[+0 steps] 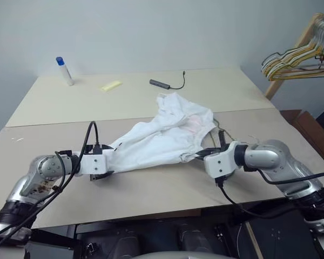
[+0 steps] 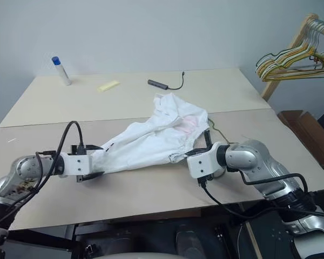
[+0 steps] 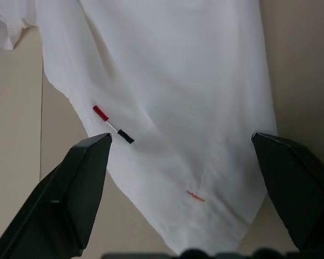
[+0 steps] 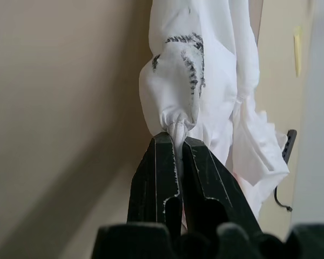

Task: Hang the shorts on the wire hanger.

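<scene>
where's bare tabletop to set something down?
Free: the near strip of the table in front of the shorts, between both arms; the far left, between the bottle, the yellow slip and the seam. Crowded: centre, where the shorts sprawl between the left gripper and right gripper.

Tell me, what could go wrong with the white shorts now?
The right tool pinches only a small bunch of the shorts, so the thin cloth might slip out. The left tool is open around the hem; closing there, it might catch just the edge. The wire hanger lies mostly hidden beneath the shorts, so pulling the cloth could drag it along.
</scene>
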`<state>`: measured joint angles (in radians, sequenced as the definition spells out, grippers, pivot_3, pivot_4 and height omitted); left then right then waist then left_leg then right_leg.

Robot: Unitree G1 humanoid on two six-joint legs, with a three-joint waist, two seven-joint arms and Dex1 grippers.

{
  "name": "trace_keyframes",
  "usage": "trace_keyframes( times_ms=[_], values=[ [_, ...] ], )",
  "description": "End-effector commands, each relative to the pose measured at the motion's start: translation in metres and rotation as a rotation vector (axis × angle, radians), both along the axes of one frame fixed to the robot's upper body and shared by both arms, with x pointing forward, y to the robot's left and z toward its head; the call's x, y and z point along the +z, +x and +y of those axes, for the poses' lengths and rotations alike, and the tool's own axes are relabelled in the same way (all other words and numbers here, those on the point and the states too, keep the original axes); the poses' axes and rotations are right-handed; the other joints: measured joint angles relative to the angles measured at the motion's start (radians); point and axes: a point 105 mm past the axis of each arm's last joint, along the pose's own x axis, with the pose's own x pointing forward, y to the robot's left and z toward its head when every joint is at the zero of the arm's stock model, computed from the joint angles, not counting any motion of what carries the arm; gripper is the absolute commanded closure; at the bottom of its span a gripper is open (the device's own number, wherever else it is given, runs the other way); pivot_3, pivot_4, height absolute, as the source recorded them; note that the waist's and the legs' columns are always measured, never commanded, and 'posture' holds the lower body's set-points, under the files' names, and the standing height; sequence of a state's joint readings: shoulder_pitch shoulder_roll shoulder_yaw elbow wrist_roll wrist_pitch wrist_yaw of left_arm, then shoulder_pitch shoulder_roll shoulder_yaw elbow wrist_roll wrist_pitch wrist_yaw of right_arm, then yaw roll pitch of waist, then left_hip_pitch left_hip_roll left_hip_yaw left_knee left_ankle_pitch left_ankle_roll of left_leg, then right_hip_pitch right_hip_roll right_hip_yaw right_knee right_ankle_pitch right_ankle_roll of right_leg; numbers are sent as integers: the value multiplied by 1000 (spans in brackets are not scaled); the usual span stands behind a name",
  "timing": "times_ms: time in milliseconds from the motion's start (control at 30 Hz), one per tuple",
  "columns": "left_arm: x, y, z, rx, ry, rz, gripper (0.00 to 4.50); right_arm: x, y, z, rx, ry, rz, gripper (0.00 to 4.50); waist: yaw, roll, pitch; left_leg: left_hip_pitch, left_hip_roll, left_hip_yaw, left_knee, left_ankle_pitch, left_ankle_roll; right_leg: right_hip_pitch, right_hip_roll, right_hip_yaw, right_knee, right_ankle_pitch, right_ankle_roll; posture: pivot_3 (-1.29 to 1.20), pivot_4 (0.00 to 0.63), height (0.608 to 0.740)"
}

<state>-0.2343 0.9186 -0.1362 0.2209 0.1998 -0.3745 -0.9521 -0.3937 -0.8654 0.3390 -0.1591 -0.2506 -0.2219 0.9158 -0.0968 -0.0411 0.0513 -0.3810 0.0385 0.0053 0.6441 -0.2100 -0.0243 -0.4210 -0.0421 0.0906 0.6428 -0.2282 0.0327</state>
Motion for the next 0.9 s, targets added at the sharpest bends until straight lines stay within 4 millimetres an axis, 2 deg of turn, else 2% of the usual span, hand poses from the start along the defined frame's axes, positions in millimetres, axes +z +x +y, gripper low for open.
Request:
trace_keyframes(
  times_ms=[33, 167, 267, 467, 600, 733, 900],
  values=[
    [-7, -17, 1, -71, 10, 117, 0, 17, 5, -2, -16, 24, -55, 4463, -7, 0, 0, 0, 0, 0, 0, 0, 0, 0, 0, 0, 0, 0, -1, -120, 0, 740],
    [3, -29, 5, -96, -20, 173, 0, 17, 7, -3, -25, 21, -57, 4463, -29, 1, 0, -1, 0, 1, 0, 0, 0, -1, 0, 1, 0, -1, -1, -119, 0, 740],
    [-2, -24, 15, -90, 55, 149, 0, 17, 7, 0, -22, 32, -56, 4463, -39, 1, 0, 0, 0, 1, 0, 0, 0, 0, 0, 1, 0, 0, 0, -121, 0, 740],
    [-13, -13, 13, -74, 97, 106, 0, 19, 7, 1, -19, 35, -60, 4463, -49, 4, -2, 4, 0, 0, 0, 0, 0, 3, 0, 1, 2, 0, 1, -123, 0, 740],
    [-20, 6, 10, -53, 141, 12, 0, 23, 7, 3, -21, 44, -66, 4463, -47, 10, -5, 9, -1, 0, 0, 0, 0, 9, -1, 1, 1, 0, 1, -125, 0, 740],
    [-17, 27, 7, -29, 149, -77, 1220, 25, 7, 3, -19, 46, -68, 4500, -50, 11, -5, 20, -1, -1, 0, 0, 0, 20, -1, 0, 1, -2, -1, -129, 0, 740],
    [-16, 38, 1, -39, 133, -104, 2843, 27, 8, 4, -17, 50, -71, 4500, -58, 11, -5, 18, -1, 0, 0, 0, 0, 18, -1, 1, 0, -2, -1, -135, 0, 740]
  ],
)
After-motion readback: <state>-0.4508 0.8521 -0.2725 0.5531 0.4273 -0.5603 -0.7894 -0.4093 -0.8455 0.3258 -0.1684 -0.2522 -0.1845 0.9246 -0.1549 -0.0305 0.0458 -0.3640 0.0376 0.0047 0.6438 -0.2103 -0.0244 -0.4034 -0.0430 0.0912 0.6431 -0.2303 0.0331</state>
